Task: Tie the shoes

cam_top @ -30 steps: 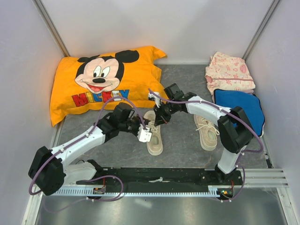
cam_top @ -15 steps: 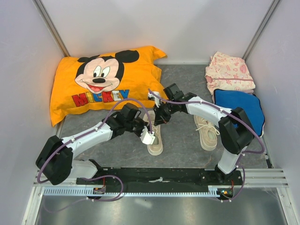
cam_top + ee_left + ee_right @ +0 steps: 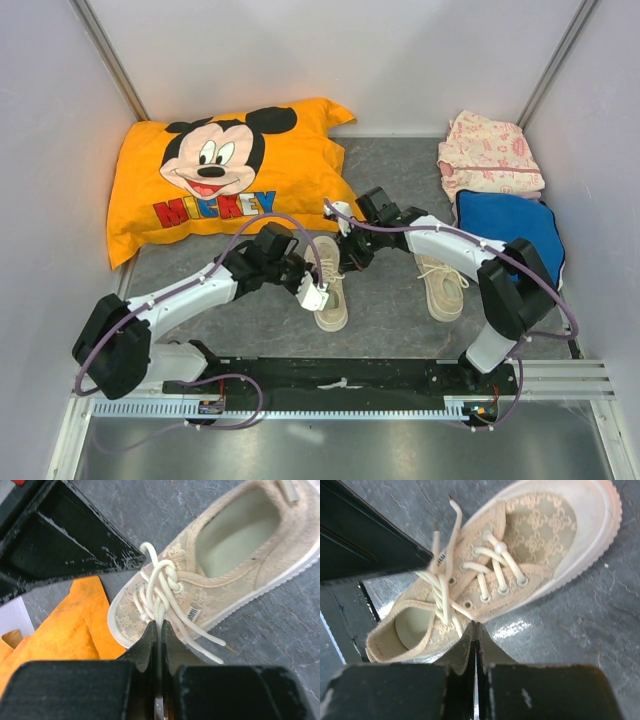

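Right, both arms are crowded over one sneaker [image 3: 331, 303] in the middle of the table [image 3: 390, 320], its toe pointing at the Mickey pillow [image 3: 215, 180]. The left gripper [image 3: 159, 630] has its jaws pressed together on a white lace [image 3: 159, 607] just below the knot. The right gripper [image 3: 475, 630] is pinched tight on a lace strand at the shoe's side. The second sneaker [image 3: 440, 282] lies apart to the right, near the blue cushion [image 3: 510, 225].
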You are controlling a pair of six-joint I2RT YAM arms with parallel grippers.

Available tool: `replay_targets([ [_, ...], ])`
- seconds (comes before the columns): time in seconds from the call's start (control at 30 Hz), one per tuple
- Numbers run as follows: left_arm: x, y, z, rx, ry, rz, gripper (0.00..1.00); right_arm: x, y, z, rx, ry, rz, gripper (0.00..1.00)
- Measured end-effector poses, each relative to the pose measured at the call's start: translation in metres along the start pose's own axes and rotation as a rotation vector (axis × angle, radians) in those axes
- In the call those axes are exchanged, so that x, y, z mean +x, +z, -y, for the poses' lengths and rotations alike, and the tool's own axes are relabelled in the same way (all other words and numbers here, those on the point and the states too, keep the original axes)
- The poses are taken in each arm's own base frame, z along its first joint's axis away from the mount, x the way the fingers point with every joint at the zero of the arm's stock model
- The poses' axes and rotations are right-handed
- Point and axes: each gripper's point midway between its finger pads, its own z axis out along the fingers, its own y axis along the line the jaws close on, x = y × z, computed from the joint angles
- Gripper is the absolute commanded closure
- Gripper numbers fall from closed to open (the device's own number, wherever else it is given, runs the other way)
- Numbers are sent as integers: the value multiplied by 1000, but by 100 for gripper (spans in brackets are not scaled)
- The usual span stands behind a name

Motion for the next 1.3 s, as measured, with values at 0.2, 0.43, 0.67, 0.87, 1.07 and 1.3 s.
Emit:
replay_targets([
  [0.2,0,-4,14,15,-9,-3,98,15,-6,3,44,9,-9,100],
  [0.43,0,-7,21,19,-13,-3,99,25,-12,9,76,23,-8,100],
  [0.67,1,-7,25,25,-20,-5,99,32,-13,8,82,18,-6,100],
  [0.87,3,-7,30,28,-27,-8,99,35,-16,9,88,14,-2,100],
  [1.07,6,-7,28,14,-76,-14,77,35,-16,8,77,18,0,100],
  [1.3,8,-13,20,-30,-241,-32,59,36,-17,-1,9,-3,2,97],
])
